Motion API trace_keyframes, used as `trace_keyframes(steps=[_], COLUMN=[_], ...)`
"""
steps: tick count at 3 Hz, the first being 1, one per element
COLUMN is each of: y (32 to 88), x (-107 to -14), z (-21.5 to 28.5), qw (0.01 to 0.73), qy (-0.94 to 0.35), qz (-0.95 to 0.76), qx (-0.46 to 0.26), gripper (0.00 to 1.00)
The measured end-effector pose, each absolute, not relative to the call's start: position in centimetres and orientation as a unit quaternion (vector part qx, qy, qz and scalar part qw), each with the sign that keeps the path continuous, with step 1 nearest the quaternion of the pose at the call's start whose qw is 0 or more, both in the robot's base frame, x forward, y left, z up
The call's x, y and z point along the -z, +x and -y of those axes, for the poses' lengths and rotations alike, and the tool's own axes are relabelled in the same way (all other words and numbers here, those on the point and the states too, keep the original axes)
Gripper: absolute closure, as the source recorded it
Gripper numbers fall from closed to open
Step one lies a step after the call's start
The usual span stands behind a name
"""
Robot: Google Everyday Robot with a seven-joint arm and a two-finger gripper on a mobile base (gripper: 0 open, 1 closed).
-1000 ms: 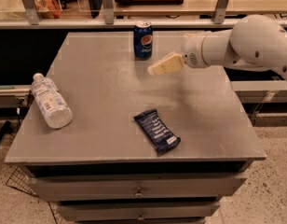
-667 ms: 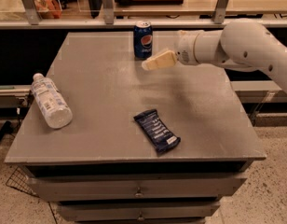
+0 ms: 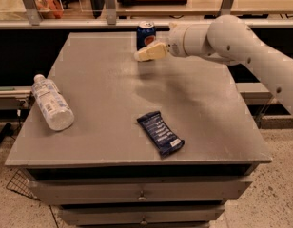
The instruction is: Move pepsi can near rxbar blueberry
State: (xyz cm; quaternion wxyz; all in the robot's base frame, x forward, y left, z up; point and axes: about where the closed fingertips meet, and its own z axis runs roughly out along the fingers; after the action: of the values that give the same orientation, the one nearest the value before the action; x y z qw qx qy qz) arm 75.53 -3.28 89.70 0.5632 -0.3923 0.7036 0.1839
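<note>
Your gripper hung over the far part of the grey table, at the end of the white arm that reached in from the right side. It pointed leftward and slightly down, its cream-coloured tip just in front of the pepsi can. From this view you could not tell whether the tip touched the can, and you could not tell whether the gripper was open or closed; it held nothing that could be seen. The pepsi can stood upright close to the far edge of the table, a little right of its middle, with its silver top and round logo facing the camera. The rxbar blueberry lay flat toward the near edge, turned at an angle with one crimped end pointing to the near right corner. It was well apart from the can, with a wide stretch of tabletop between them. A clear plastic bottle lay on its side near the left edge, its cap toward the far side. Below the tabletop you could see two drawer fronts with small handles.
</note>
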Motion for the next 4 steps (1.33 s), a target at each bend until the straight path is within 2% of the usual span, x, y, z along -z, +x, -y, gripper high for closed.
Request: trace_keyframes(steps=[1,2,4], y=[77.9,79.8,79.8], x=[-89.8,-90.1,-89.6], z=[2.1,1.9,3.1], qw=[0.574,0.576,0.562], qy=[-0.392,-0.385,-0.342], qz=[-0.694,-0.699,-0.725], qx=[-0.185,-0.178,-0.203], gripper=[0.00,0.16,0.78])
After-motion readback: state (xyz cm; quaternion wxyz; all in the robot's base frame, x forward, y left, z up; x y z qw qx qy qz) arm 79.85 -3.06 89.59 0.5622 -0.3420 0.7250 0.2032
